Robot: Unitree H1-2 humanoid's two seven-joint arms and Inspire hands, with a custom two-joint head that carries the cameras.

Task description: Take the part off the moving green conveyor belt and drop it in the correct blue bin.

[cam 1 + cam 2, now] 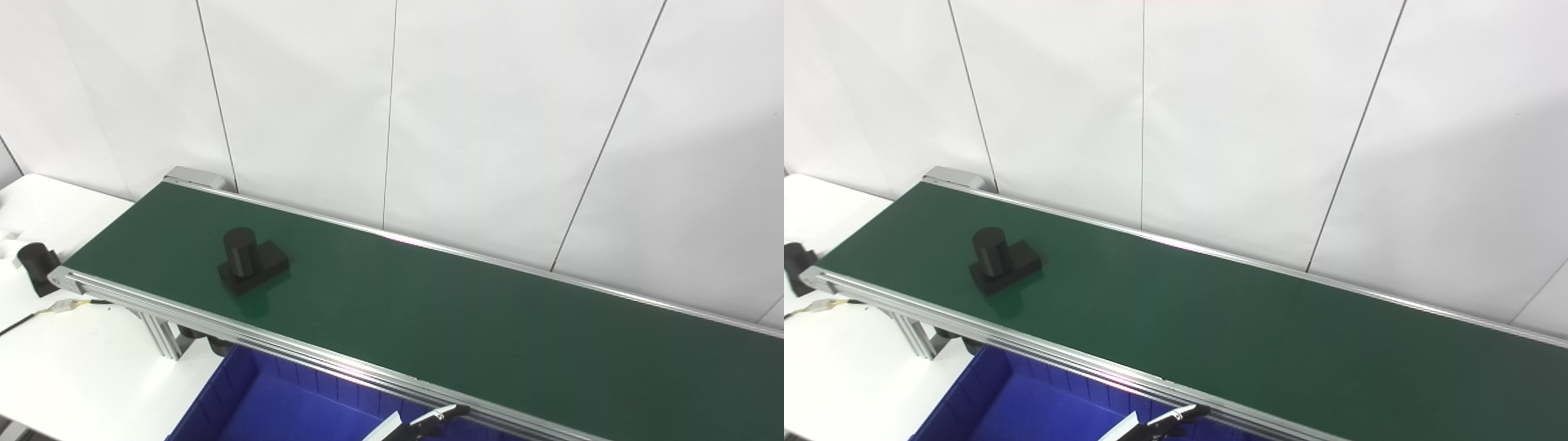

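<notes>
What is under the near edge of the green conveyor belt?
A blue bin sits below the conveyor belt, its inside apparently empty where visible. The belt frame covers its far part, and the picture's edge cuts off the rest. One fingertip reaches over it.

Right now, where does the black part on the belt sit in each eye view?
Left eye view: the black part sits left of centre on the green belt.
Right eye view: it sits further left.
Shared landmark: the blue bin under the belt's near rail.
</notes>
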